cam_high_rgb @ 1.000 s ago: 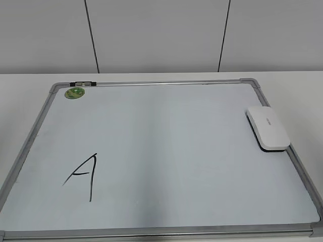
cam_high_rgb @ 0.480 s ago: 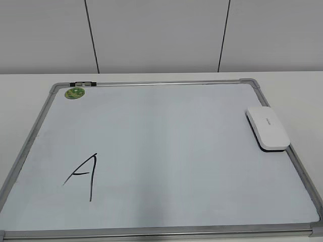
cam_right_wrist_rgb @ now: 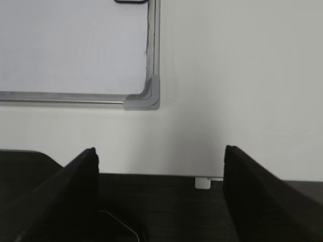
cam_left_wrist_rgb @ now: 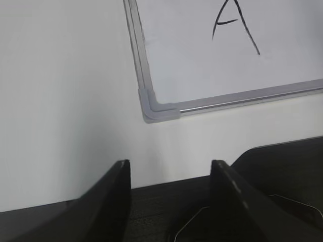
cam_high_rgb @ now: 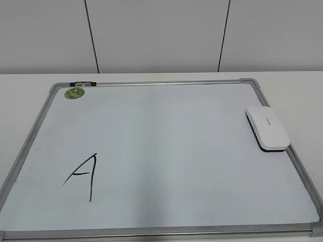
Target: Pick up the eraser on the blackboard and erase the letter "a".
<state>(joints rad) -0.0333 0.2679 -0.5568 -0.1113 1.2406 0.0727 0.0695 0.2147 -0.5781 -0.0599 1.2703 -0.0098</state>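
The white eraser [cam_high_rgb: 268,128] lies on the right edge of the blackboard [cam_high_rgb: 166,146], a white dry-erase board with a silver frame. No small lowercase "a" shows on the board in any view. An angular capital "A" [cam_high_rgb: 83,175] is drawn at the near left and also shows in the left wrist view [cam_left_wrist_rgb: 234,25]. Neither gripper shows in the exterior view. My left gripper [cam_left_wrist_rgb: 170,163] is open and empty, in front of the board's near left corner [cam_left_wrist_rgb: 154,108]. My right gripper [cam_right_wrist_rgb: 161,149] is open and empty, in front of the near right corner [cam_right_wrist_rgb: 146,98].
A round green magnet [cam_high_rgb: 74,93] sits at the board's far left corner, beside a small clip [cam_high_rgb: 83,83] on the frame. White tabletop surrounds the board. A grey panelled wall stands behind.
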